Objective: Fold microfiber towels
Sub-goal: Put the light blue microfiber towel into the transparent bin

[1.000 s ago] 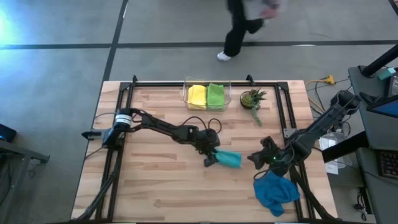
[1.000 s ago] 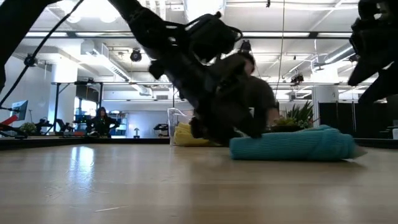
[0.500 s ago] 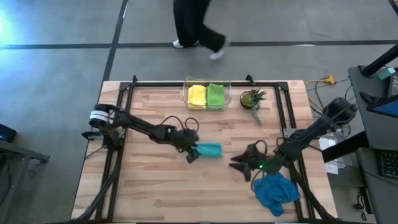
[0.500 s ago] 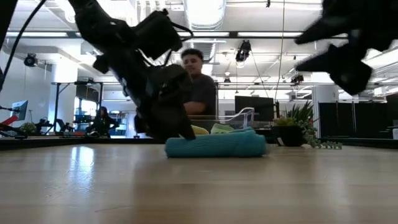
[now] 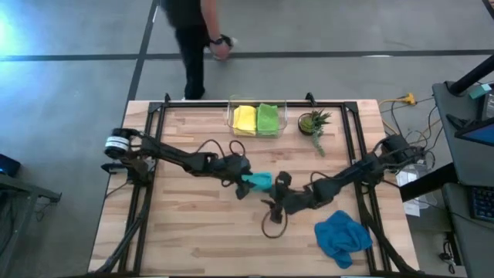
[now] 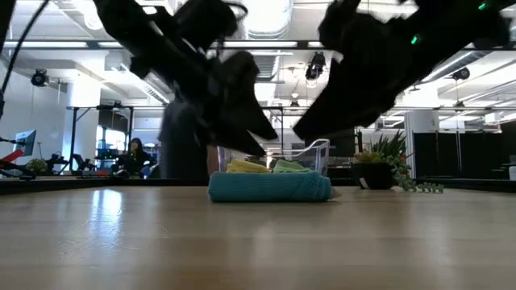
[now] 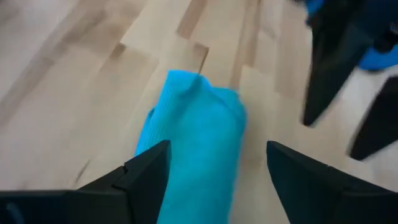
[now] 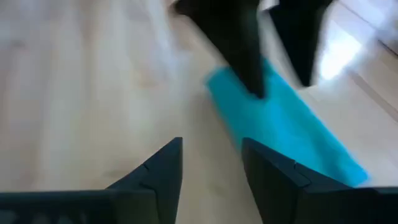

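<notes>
Wooden planks of the table (image 5: 185, 232) ran under both my arms, with the grey floor and a passing person (image 5: 189, 35) beyond the far edge. My left gripper (image 5: 241, 187) reached toward the middle of the table, its two fingers (image 7: 146, 177) spread wide. The folded teal towel (image 5: 258, 181) lay flat on the wood just ahead of those fingertips and partly between them, not pinched; in the left wrist view the teal towel (image 7: 196, 155) filled the gap between the open fingers. My right gripper (image 5: 276, 202) came in from the right and hung just on the near side of the same towel, fingers parted and holding nothing. In the right wrist view the towel (image 8: 283, 134) lay just beyond my parted fingers (image 8: 155, 174), with the other arm's dark fingers hovering above it.

The blue towel (image 5: 341, 236) sat crumpled at the near right of the table, well apart from both grippers. The yellow towel (image 5: 245, 119) and the lime green towel (image 5: 267, 119) rested folded side by side in a clear bin (image 5: 229, 114) at the far edge, a small potted plant (image 5: 312, 123) just to its right.
</notes>
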`<state>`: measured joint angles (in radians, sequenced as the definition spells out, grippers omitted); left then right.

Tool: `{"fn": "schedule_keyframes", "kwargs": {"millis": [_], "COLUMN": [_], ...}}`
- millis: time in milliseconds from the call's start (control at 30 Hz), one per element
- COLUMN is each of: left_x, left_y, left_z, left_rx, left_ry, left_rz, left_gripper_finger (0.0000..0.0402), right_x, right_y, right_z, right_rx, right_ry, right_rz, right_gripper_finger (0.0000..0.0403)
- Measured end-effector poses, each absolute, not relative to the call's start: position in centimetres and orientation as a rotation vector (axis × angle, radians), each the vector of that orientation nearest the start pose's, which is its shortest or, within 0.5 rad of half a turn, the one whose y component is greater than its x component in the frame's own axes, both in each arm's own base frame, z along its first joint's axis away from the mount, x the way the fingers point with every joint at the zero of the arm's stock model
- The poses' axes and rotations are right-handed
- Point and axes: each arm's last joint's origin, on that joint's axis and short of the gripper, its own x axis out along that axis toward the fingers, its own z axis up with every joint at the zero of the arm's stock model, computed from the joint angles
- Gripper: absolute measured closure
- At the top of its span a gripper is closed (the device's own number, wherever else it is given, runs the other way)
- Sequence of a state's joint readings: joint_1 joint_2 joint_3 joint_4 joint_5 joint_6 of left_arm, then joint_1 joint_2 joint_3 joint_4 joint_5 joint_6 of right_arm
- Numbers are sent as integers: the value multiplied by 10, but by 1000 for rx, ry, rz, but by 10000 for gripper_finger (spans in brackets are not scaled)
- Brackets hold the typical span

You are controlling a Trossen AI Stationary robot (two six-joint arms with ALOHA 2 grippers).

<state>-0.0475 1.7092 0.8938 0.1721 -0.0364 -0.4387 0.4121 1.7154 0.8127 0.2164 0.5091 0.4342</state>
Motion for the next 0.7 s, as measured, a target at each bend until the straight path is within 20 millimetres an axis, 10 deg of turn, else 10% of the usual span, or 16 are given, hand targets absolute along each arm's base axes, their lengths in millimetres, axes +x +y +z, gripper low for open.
{"fn": "schedule_keyframes", "kwargs": {"millis": [400, 700], "left_x": [357, 355], "left_y": [-21, -21], "left_z": [133, 145], "left_rx": [-432, -410], "left_ry": [723, 687], "left_rz": [25, 5], "left_gripper_finger": [328, 349], "right_x": [317, 303], "right_y": [83, 78], "right_z": [141, 147], "right_rx": [148, 139], "right_ry": [735, 856], "right_rz": [-223, -252], "right_gripper_finger": [324, 348]}}
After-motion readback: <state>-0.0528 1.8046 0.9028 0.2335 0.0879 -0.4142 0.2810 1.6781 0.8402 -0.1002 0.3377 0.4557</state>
